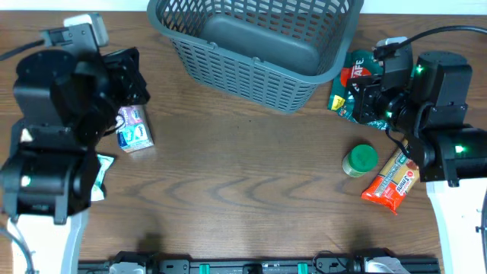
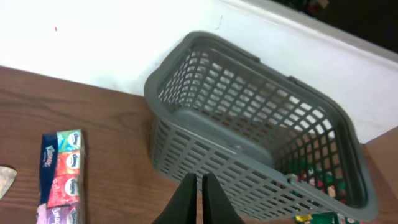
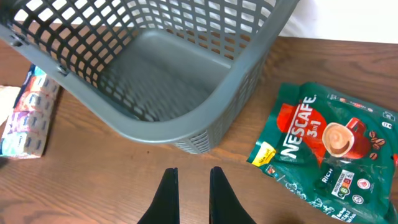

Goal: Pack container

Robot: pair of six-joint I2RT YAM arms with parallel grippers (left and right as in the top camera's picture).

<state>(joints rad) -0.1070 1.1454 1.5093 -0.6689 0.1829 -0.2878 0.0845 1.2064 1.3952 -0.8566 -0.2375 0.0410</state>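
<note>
Clearly empty, the basket [image 1: 251, 72] sat at the far middle of the table [image 1: 243, 190], floor bare. Left hand [image 2: 199, 202] was pressed together, gripping nothing; right hand [image 3: 193, 196] was apart, gripping nothing. Coffee packet [image 3: 323, 149] lay just right of basket, tissues [image 1: 133, 128] well left.

container [image 1: 243, 72] far rim past the overhead's top edge, nescafe packet [image 1: 348, 91] half under the right arm [image 1: 437, 84]
</note>
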